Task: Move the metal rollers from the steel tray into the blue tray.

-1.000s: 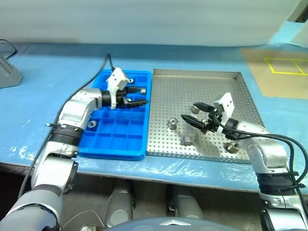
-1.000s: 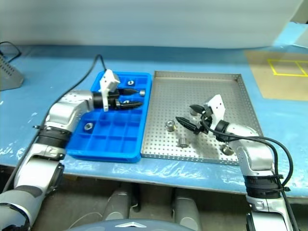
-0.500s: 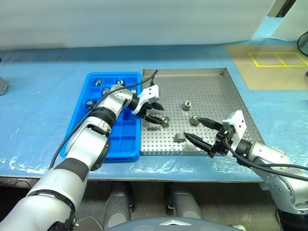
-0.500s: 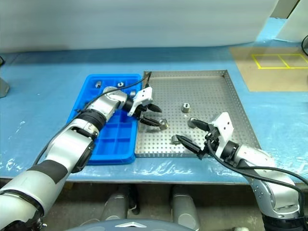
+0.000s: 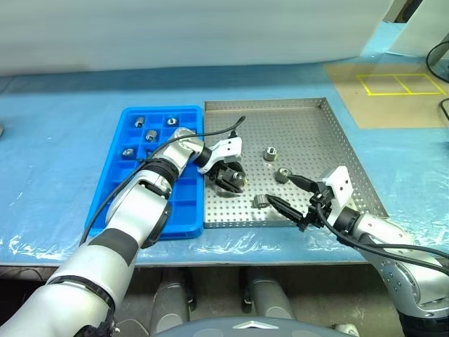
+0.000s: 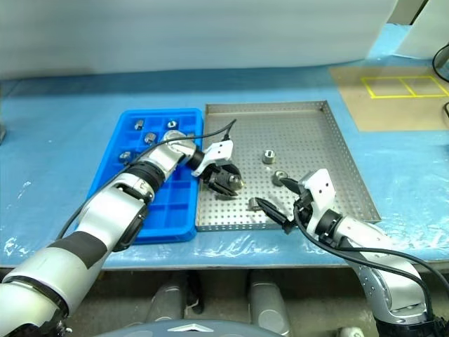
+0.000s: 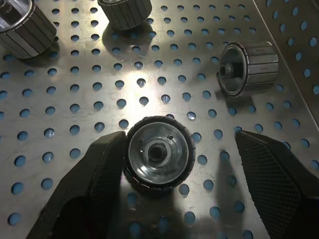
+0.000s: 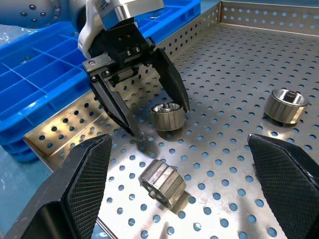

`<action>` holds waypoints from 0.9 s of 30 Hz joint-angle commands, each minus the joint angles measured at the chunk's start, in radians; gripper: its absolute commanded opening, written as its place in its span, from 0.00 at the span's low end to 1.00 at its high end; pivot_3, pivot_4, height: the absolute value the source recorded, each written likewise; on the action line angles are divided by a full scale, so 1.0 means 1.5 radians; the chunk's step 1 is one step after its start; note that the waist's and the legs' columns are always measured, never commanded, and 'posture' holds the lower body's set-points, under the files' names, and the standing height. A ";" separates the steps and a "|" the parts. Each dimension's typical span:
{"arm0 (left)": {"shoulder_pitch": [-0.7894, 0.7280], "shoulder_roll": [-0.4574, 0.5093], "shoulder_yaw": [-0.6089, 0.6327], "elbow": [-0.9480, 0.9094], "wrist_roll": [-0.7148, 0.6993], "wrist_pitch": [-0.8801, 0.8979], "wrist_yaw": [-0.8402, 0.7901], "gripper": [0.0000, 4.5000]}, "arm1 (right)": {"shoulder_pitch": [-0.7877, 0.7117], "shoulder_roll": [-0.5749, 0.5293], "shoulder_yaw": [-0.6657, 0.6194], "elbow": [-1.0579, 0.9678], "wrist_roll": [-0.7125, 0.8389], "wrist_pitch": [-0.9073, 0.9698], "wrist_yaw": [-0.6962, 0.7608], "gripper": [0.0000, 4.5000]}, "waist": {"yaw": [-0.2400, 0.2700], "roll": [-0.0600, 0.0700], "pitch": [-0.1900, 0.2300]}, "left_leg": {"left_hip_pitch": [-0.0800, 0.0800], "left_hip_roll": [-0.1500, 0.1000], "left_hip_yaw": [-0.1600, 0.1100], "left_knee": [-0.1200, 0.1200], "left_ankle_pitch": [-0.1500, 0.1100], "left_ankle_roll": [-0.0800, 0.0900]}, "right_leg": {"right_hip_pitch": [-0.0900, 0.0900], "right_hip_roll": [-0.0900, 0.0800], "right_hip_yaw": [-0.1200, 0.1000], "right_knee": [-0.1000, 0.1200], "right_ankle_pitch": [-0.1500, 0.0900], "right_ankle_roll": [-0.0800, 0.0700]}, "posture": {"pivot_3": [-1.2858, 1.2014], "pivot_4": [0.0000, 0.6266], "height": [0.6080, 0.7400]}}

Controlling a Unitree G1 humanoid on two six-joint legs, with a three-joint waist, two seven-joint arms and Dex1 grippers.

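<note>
- While the left gripper (image 5: 230, 177) straddles one upright roller (image 7: 158, 154) near the left edge of the steel tray (image 5: 309, 119), its fingers stand apart: one pad (image 7: 102, 164) touches the roller's side, the other stands well clear.
- Closing from this off-centre pose could push the roller sideways over the perforated floor instead of pinching it, or tip it onto its side, since only one pad meets it first.
- A roller lying on its side (image 5: 261, 201) sits near the tray's front edge; it looks free to roll if bumped.
- The right gripper (image 5: 286, 192) hovers over the tray's front edge, fingers spread wide and holding nothing; a second arm this close to the first raises the risk of the two touching.
- Two more upright rollers (image 5: 270, 153) stand toward the tray's middle, and several others (image 5: 150, 134) already rest in the far compartments of the blue tray (image 5: 112, 200) on the surface (image 5: 56, 140).
- From the head views the straddled roller is only partly hidden by the fingers.
- The left arm covers part of the blue tray, so its full count cannot be told.
</note>
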 commanded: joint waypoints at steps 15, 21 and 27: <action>0.014 0.000 0.040 -0.010 0.018 -0.021 0.076 0.39 | -0.034 -0.004 0.020 0.005 -0.022 -0.022 -0.002 1.00 | -0.002 0.000 0.000 | 0.002 0.000 0.000 0.004 -0.001 0.001 | 0.003 0.000 0.001 0.000 -0.003 0.005 | 0.29 0.24 1.00; 0.017 0.061 0.104 -0.182 -0.072 -0.011 -0.005 0.39 | -0.041 -0.006 0.019 0.017 -0.024 -0.027 0.009 1.00 | 0.000 0.000 0.000 | -0.003 0.000 0.000 0.004 -0.001 0.001 | -0.002 0.000 0.000 0.000 0.001 -0.001 | 0.31 0.24 1.00; 0.151 0.185 0.159 -0.515 -0.195 0.150 -0.072 0.39 | -0.122 0.013 0.069 0.079 -0.046 -0.048 0.021 1.00 | -0.002 0.001 -0.001 | -0.003 0.002 0.000 0.003 -0.001 0.001 | -0.003 0.000 0.000 0.001 0.002 -0.001 | 0.34 0.24 1.00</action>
